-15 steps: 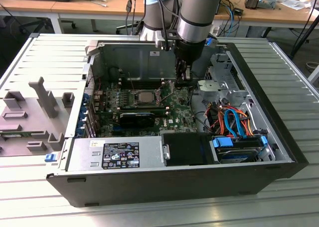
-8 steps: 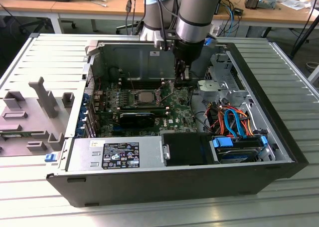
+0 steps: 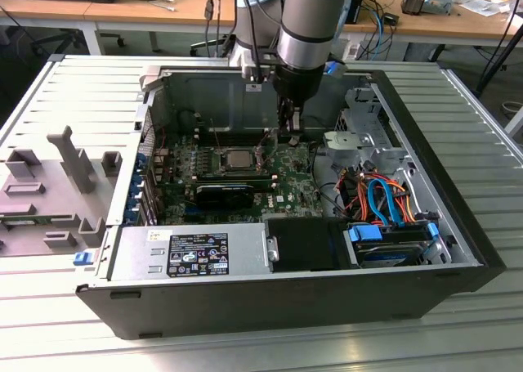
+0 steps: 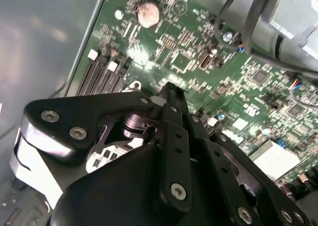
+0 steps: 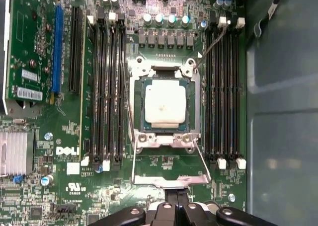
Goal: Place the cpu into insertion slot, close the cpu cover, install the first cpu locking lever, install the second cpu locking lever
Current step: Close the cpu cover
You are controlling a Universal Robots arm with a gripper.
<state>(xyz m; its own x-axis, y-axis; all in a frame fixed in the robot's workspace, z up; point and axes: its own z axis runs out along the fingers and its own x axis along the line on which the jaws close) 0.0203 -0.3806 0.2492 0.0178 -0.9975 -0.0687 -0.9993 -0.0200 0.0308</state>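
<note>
- the gripper (image 5: 176, 198) hangs low over the green motherboard (image 5: 64, 181), with its tip at the free edge of the cpu cover (image 5: 171, 179). in the second wrist view the gripper (image 4: 170, 90) looks pressed together or nearly so, and i cannot tell whether it nips the plate's edge or only touches it.
- the cpu cover stands swung up off the socket, hinged on the side nearest the gripper, so its square window is not yet over the chip.
- just beyond it, the cpu (image 5: 165, 104) lies flat and square inside the insertion slot (image 5: 195, 117). the placing step looks done.
- the locking levers (image 5: 125, 99) are thin wires standing clear of their catches, one on each side of the socket, and neither is latched.
- by my reading, the step in hand is closing the cover. it calls for the plate to swing down flat around the chip without nudging it or snagging a lever.
- the memory slots (image 5: 107, 87) flank the socket on both sides.
- in the exterior view the arm reaches down into the open computer case (image 3: 245, 302), which lies on a ribbed metal table (image 3: 73, 94).
</note>
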